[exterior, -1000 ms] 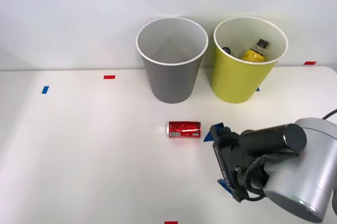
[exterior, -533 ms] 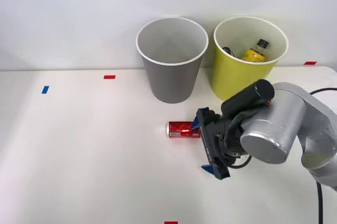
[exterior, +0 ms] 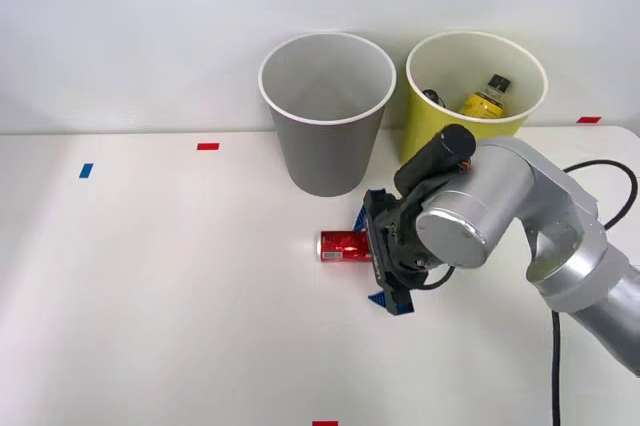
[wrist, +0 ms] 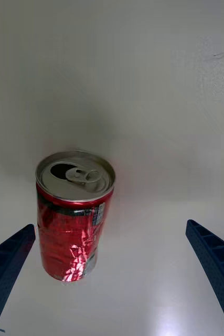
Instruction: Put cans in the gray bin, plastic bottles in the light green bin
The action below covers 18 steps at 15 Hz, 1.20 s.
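Can on table, bottle binned

Red soda can point(exterior: 344, 246) – silver ends, dented, tab end open – lies on its side on the white table, approx 6 o'clock from the gray bin point(exterior: 326, 116), which stands upright w/ white rim & inside. Light green bin point(exterior: 468, 116) at 3 o'clock from the gray one, upright – holds the yellow-label, black-cap bottle point(exterior: 485, 96), leaning.

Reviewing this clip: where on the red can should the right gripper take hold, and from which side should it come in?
Best across the round body at mid-length. The red can lies on its side on the table, long axis running left-right, dented wall, opened top visible at the wrist. The right gripper, open, sits at the can's right end; sliding further along it and lowering would let the fingers close on opposite sides.
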{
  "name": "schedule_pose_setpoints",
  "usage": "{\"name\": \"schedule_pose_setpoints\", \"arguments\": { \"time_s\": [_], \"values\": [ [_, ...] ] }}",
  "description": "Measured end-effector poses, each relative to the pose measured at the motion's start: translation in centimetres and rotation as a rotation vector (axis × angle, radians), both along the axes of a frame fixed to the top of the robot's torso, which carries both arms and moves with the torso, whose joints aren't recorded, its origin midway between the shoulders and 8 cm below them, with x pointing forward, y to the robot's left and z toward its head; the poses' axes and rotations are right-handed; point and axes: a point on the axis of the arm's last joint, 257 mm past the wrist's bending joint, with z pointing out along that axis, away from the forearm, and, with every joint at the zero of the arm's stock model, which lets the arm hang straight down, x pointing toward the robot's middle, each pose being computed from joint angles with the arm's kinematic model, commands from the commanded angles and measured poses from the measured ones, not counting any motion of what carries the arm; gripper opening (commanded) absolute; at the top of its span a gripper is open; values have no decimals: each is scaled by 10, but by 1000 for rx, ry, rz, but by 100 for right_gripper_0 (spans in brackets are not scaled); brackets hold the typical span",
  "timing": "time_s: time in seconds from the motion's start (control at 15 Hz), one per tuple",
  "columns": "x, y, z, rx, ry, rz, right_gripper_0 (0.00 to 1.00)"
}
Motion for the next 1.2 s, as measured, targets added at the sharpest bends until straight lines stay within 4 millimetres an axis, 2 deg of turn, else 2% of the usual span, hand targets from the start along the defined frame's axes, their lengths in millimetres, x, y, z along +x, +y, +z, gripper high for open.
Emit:
{"name": "schedule_pose_setpoints", "arguments": {
  "time_s": [0.33, 0.73, 1.2],
  "values": [
    [29, 7, -17, -41, 24, -60, 100],
    [24, 13, -18, -31, 42, -50, 100],
    [27, 11, -18, -25, 36, -45, 100]
  ]
}}
